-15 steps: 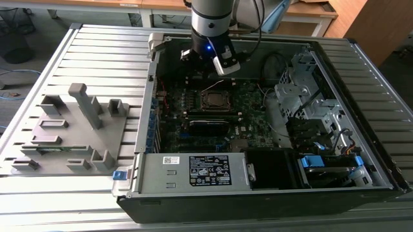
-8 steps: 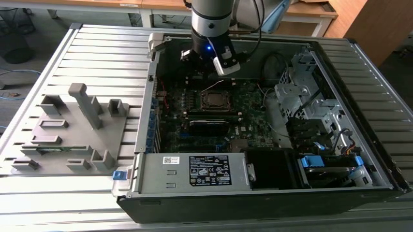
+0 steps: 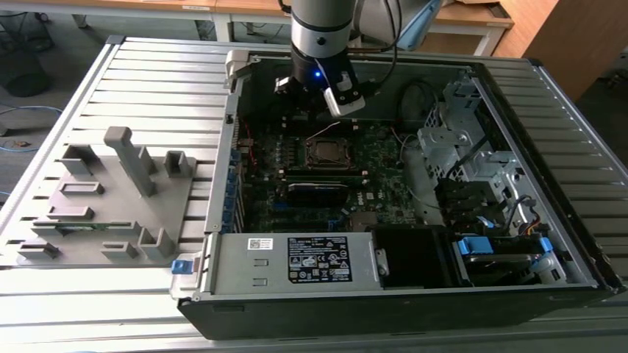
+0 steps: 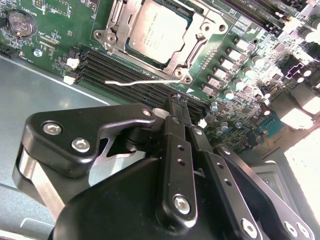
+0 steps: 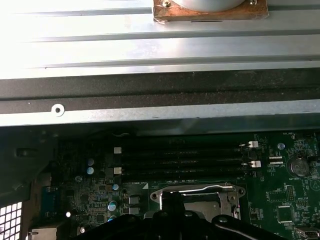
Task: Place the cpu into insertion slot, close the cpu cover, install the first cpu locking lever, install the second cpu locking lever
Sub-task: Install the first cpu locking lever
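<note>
Hand point(image 4: 179, 101) hovers near the cpu point(image 4: 157, 27); I read it as closed, empty. The cpu cover point(image 4: 202, 35) lies around the cpu; one lever point(image 4: 145, 80) juts out.

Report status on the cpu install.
Gripper shut, nothing held, over memory slots. Cpu seated, cpu cover down. Locking lever just ahead, no obstruction seen.

Glare bleached the slatted metal table point(image 5: 60, 30) in the first wrist view. The motherboard point(image 5: 280, 195) there lay dim in the computer case's point(image 5: 150, 114) shadow.
</note>
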Robot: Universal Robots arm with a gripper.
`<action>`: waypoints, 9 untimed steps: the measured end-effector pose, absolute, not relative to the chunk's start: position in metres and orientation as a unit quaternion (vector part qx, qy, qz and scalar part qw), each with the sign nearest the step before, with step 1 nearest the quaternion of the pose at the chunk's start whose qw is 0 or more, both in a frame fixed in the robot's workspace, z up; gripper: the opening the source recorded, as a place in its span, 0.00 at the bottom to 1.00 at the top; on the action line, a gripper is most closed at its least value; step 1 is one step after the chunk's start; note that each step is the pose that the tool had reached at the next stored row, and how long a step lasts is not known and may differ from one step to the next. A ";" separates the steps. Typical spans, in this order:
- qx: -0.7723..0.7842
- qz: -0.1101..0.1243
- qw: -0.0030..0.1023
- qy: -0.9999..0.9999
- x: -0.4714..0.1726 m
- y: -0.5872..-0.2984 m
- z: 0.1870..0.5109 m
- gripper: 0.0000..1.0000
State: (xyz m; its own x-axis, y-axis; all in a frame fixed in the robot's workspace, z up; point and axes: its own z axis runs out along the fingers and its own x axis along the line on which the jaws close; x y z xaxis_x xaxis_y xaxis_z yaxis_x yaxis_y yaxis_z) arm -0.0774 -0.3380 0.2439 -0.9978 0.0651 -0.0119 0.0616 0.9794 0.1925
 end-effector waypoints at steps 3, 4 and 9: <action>0.032 0.096 0.009 0.995 -0.077 -0.338 0.243 0.11; 0.032 0.096 0.009 0.995 -0.077 -0.338 0.242 0.11; 0.032 0.094 0.009 0.995 -0.077 -0.338 0.242 0.11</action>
